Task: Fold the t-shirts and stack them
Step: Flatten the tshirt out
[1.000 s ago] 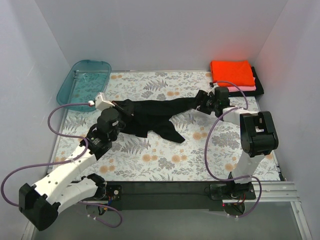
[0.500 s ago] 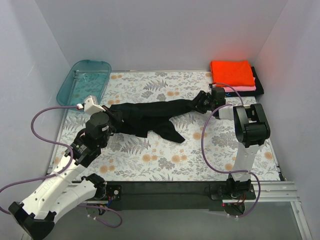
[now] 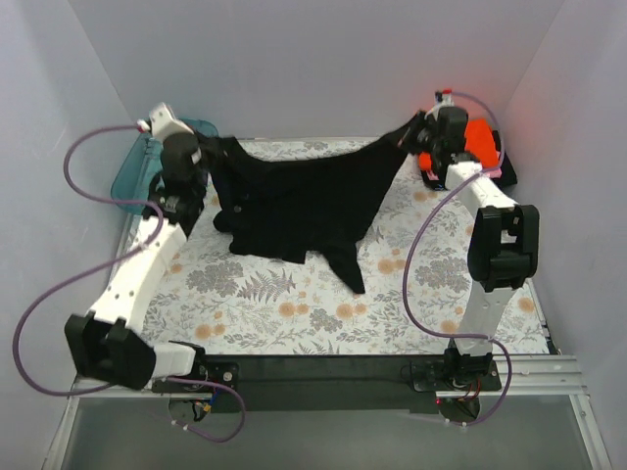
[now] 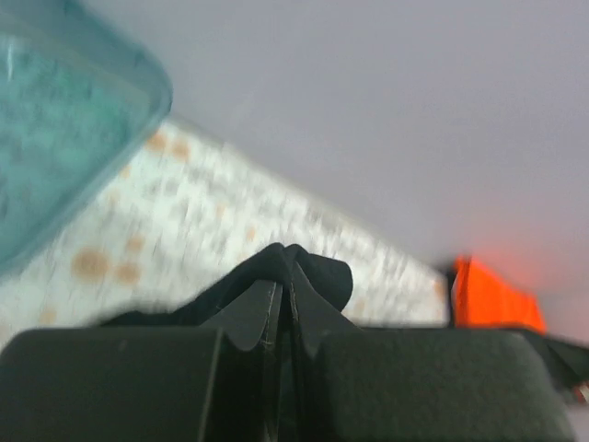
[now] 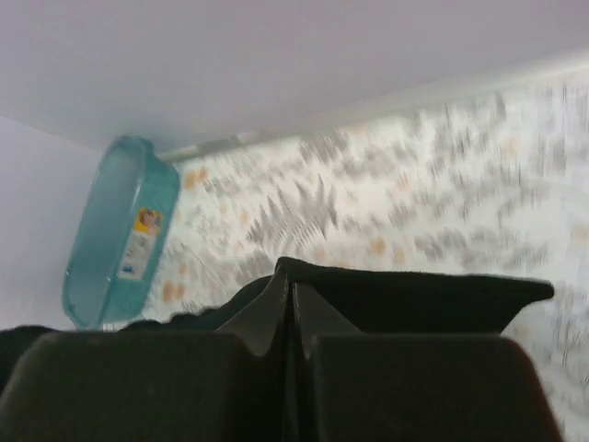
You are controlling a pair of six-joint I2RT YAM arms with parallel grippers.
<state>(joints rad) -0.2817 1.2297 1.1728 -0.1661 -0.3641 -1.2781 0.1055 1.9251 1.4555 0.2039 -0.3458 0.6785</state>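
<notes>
A large black t-shirt (image 3: 294, 196) hangs stretched between my two grippers at the back of the table, its lower part draping onto the floral tablecloth. My left gripper (image 3: 203, 149) is shut on its left corner, and the left wrist view shows black cloth (image 4: 313, 272) pinched at the fingertips (image 4: 287, 276). My right gripper (image 3: 419, 130) is shut on the right corner, where cloth (image 5: 414, 295) is bunched at the fingertips (image 5: 290, 290). A folded orange t-shirt (image 3: 482, 137) lies at the back right, partly hidden by the right arm, with a pink edge (image 3: 507, 174) under it.
A teal see-through tub (image 3: 132, 171) stands at the back left, right behind the left arm, and shows as the tub (image 4: 55, 138) in the left wrist view and as the tub (image 5: 120, 230) in the right wrist view. White walls close in the back and sides. Purple cables loop beside both arms.
Both arms rose and swung toward the back wall, lifting the black shirt off the table and spreading it wide. The right gripper closed on the cloth.
</notes>
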